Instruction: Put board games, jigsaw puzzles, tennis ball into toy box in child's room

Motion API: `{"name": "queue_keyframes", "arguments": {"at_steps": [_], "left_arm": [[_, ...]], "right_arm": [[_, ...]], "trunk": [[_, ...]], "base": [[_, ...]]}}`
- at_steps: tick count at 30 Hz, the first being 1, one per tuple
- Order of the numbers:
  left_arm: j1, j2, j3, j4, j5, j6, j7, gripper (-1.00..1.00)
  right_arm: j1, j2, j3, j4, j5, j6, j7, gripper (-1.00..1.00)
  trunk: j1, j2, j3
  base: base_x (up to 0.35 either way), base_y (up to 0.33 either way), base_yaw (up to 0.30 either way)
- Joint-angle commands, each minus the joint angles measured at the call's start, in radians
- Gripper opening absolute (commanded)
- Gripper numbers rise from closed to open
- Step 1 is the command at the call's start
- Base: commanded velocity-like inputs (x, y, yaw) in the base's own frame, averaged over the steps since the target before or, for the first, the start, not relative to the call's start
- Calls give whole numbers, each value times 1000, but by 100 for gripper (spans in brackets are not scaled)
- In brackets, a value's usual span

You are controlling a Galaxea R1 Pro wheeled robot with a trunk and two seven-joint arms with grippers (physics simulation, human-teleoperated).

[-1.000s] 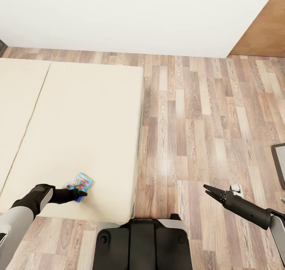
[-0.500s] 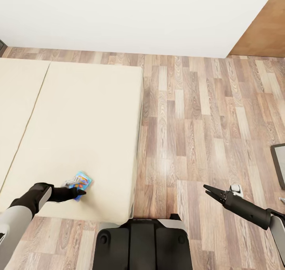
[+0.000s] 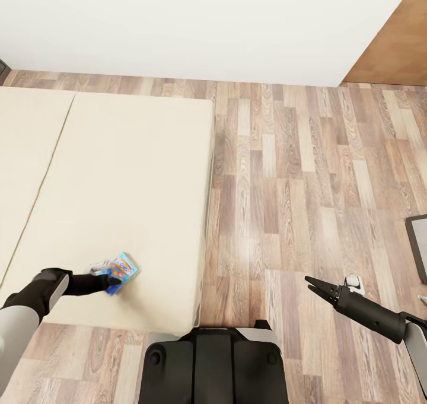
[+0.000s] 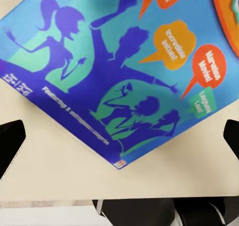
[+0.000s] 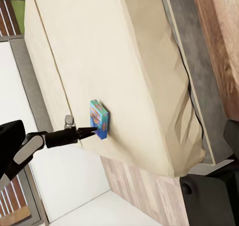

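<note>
A light blue cartoon board game (image 3: 122,266) lies flat on the beige bed (image 3: 124,166), near its front right corner. My left gripper (image 3: 111,282) sits low over the mattress just short of the box, open. In the left wrist view the box (image 4: 124,61) lies ahead of the two wide-apart black fingertips (image 4: 10,139), with nothing between them. My right gripper (image 3: 309,282) hangs open over the wood floor to the right of the bed. The right wrist view shows the bed (image 5: 114,47), the box (image 5: 98,119) and the left gripper (image 5: 92,131) from afar.
Wood floor (image 3: 296,172) runs to the right of the bed up to a white wall (image 3: 207,24). A dark-framed object (image 3: 418,244) pokes in at the right edge, and a small white thing (image 3: 353,282) lies on the floor. My base (image 3: 213,362) stands at the bed's corner.
My left arm has moved only slightly and is still close to the board game, which has turned slightly on the mattress. The right arm has not moved.
</note>
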Motion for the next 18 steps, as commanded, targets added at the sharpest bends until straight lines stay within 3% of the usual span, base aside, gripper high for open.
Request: {"name": "queue_keyframes", "arguments": {"at_steps": [1,18], "left_arm": [[0,1,6,-3,1,9,-2,100],[0,7,7,-33,0,23,4,100]], "right_arm": [[0,0,-1,0,2,4,4,100],[0,-1,-2,-1,2,5,5,100]], "trunk": [[1,-1,-1],[1,-1,-1]], "base": [[0,0,0],[0,0,0]]}}
